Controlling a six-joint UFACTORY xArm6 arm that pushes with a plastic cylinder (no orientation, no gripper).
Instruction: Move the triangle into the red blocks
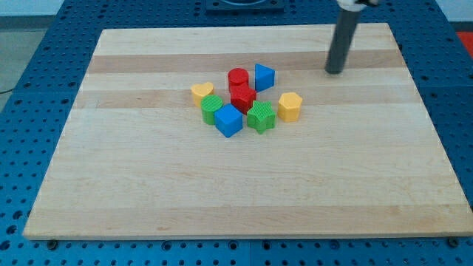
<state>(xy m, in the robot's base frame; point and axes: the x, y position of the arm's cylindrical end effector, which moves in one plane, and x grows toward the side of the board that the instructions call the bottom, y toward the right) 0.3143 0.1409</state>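
The tip (335, 72), a bare rod holding nothing, sits right of the blue triangle (264, 77), apart, placed to push it toward the red blocks (240, 87)

Pale wooden desk (244, 185) fills most of the view, built of lengthwise planks, some bands lighter, some tan. Grain runs left to right. Edges show a thin lighter rim. Beneath and around it, a blue perforated base plate (33, 96) with a regular grid of small dark holes, visible at all four sides. Lighting even, soft shadows, no glare.
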